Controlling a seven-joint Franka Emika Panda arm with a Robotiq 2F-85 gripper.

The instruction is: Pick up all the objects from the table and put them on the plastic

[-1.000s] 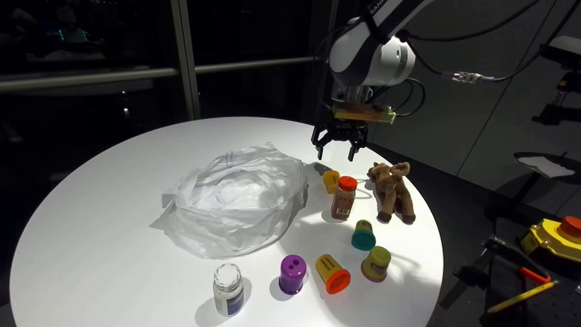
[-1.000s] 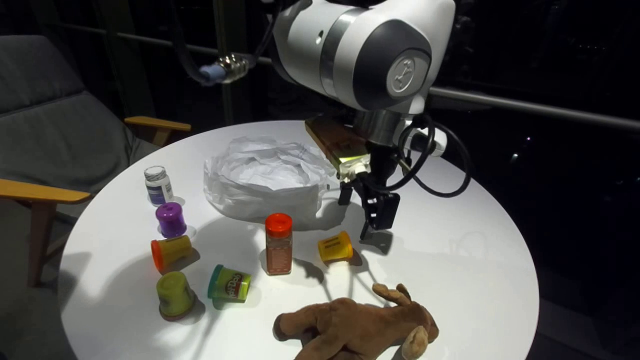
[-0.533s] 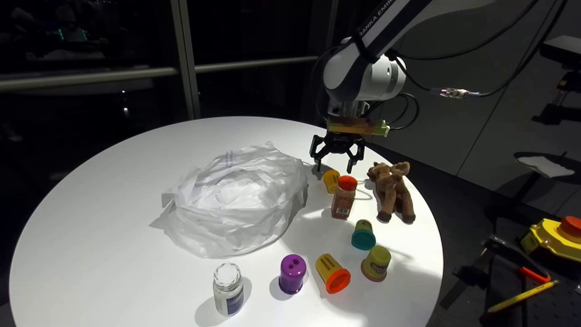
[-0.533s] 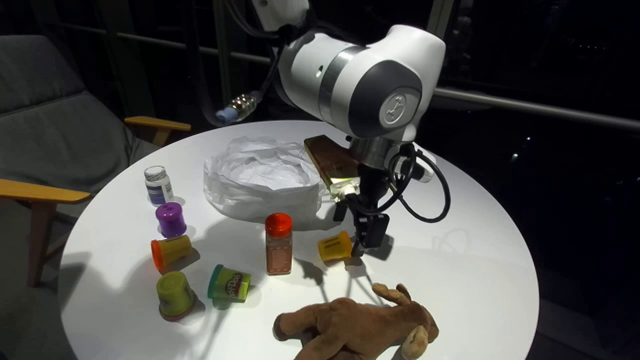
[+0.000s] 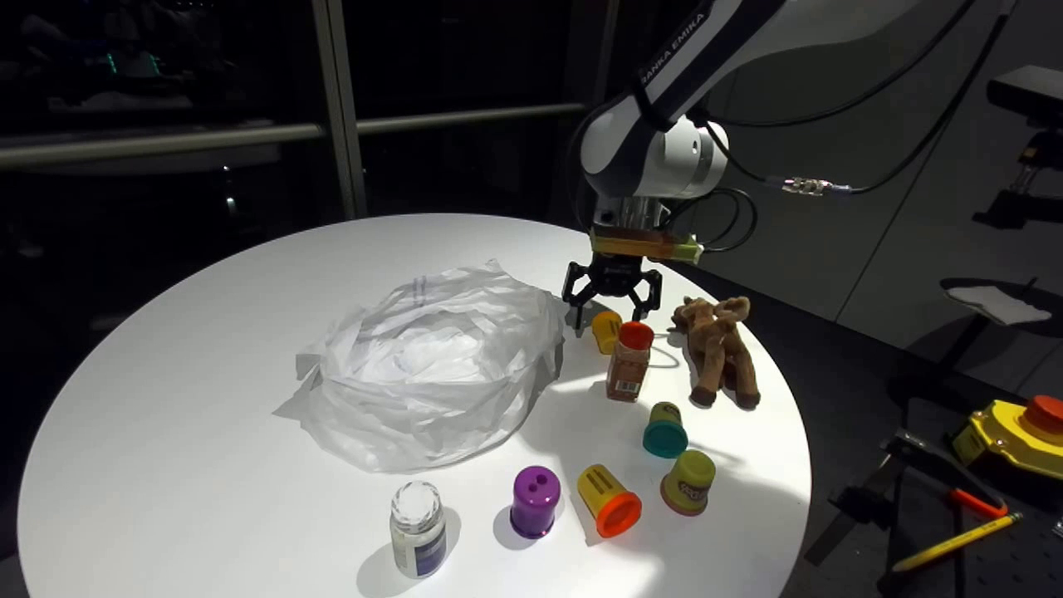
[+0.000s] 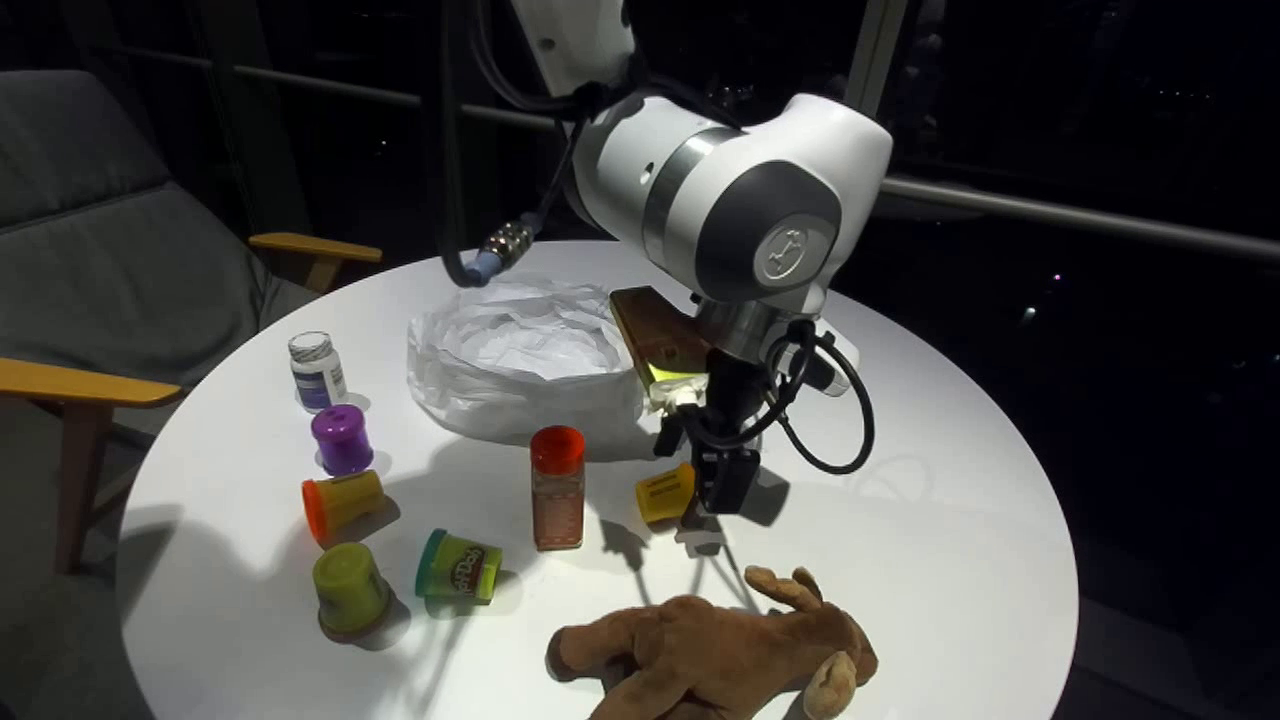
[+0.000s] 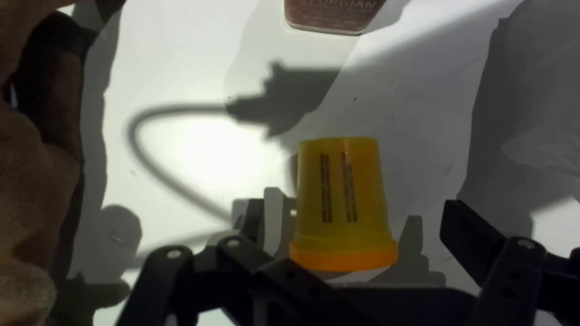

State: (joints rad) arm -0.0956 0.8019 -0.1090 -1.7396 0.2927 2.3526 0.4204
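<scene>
Yellow with an orange lid, the nearest tub (image 7: 340, 190) is lying on its side on the tabletop (image 5: 191, 357), between the jaws of the tool (image 7: 351, 213) in your wrist view. The jaws are standing wide, gripping nothing. The tub's long axis is running crosswise to the closing line, likely offering you its flanks; its print is appearing too blurred to read. Farther out, the red-capped jar (image 6: 557, 505) is showing that view a word ending "RGIAN"; beyond, the teal-lidded tub (image 6: 462, 568) is showing "Play-Doh" to an exterior view instead.
</scene>
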